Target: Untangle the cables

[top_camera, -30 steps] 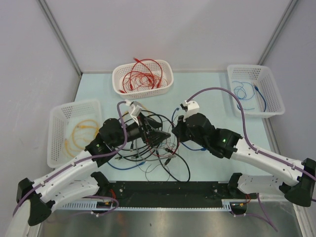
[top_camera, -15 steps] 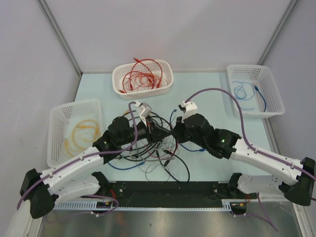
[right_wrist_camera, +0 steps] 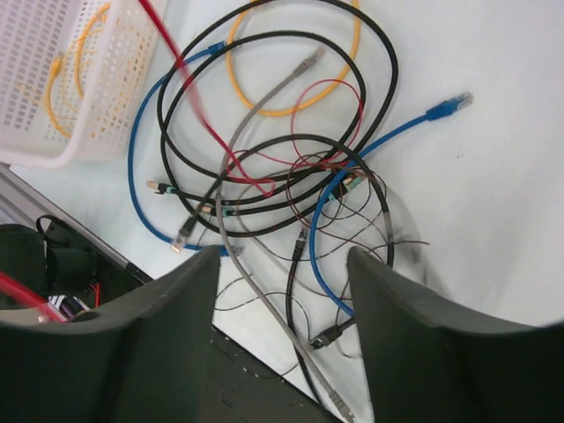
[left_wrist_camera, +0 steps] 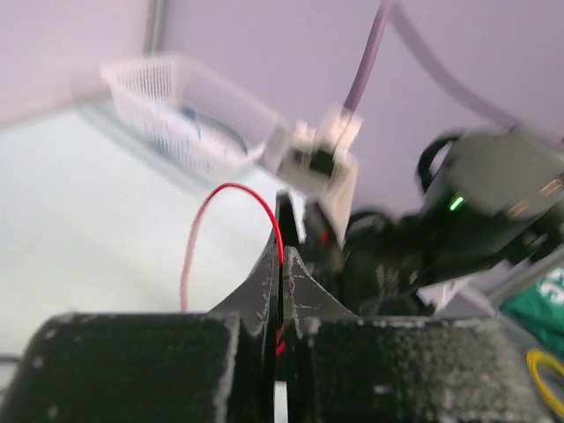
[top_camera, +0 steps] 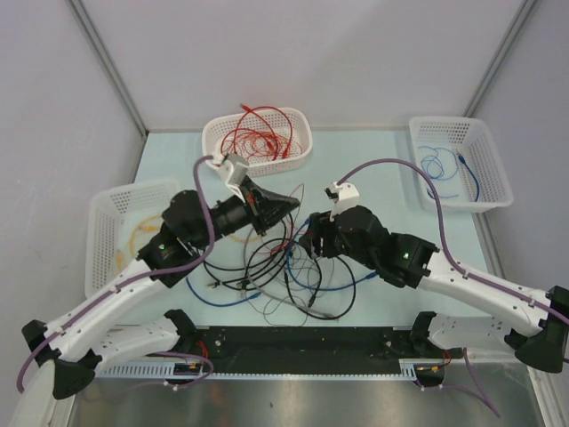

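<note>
Red cable (left_wrist_camera: 231, 187): one thin strand, pinched between the closed fingers of the left tool (left_wrist_camera: 280, 256). It arches up in a loop ahead of the fingertips, clear of the tabletop (top_camera: 373, 169).

Left tool, top view (top_camera: 293, 205): raised above the back edge of the heap, pointing toward the right arm.

Right tool (right_wrist_camera: 282, 263): fingers spread wide with nothing between them, hanging over the heap. In the top view (top_camera: 313, 238) it sits just right of the left tool, the two close but apart.

Cables (top_camera: 276, 267): a loose tangle lying on the pale green tabletop at centre, between the two arms. The right wrist view itemises:
- black cable (right_wrist_camera: 389, 88) in large overlapping loops;
- blue cable (right_wrist_camera: 401, 130) with a blue plug out at the right;
- a second blue strand curving round the left side;
- yellow cable (right_wrist_camera: 291, 112) in an arc at the far side;
- grey cable (right_wrist_camera: 264, 97) crossing the middle;
- fine dark red wire threaded through the centre.

White plastic baskets, three, round the tabletop:
- back basket (top_camera: 218, 158), holding red cables;
- right basket (top_camera: 498, 173), holding a blue cable;
- left basket (top_camera: 98, 258), holding a yellow cable.
</note>
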Controlling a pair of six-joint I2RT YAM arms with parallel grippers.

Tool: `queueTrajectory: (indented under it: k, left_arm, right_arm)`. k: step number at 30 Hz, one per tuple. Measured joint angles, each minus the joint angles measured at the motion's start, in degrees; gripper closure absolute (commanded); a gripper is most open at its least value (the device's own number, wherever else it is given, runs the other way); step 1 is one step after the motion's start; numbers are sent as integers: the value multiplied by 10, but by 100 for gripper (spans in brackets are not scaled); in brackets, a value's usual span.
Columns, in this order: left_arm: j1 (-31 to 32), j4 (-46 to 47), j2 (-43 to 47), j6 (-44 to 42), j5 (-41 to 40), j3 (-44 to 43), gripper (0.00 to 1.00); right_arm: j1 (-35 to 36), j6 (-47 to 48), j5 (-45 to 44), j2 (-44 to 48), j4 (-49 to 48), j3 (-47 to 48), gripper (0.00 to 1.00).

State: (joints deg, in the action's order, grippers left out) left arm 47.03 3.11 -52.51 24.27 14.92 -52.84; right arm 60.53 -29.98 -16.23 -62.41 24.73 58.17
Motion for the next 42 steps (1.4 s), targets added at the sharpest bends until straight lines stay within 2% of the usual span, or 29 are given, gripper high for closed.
queueTrajectory:
  k: [5,15,22,28,30,31,32,34,35,42]
  left_arm:
    - [0,-36,-4,-25,-26,-118,100]
    - [0,-137,-40,-55,-75,-205,100]
    - [0,-163,-59,-57,-81,-276,100]
    - [0,-166,-59,-48,-73,-289,100]
    - [0,-172,-59,-48,-73,-289,100]
    - [0,-175,-58,-47,-73,-289,100]
    - [0,-176,-58,-47,-73,-289,100]
    - [0,-179,-56,-47,-73,-289,100]
    - [0,-180,-54,-47,-73,-289,100]
    - [0,-199,-19,-47,-108,-270,100]
  right_arm:
    - [0,0,0,36,-3,0,27]
    - [-1,15,-11,116,-38,0,29]
    - [1,52,-5,65,-97,0,28]
    - [-3,87,5,0,-170,0,30]
    - [-7,93,14,-23,-206,0,35]
    - [-9,95,16,-32,-219,0,40]
    - [-13,95,19,-43,-234,0,57]
    - [-23,99,22,-59,-249,0,78]
    - [-30,95,25,-66,-257,0,100]
    - [-71,83,23,-61,-275,0,100]
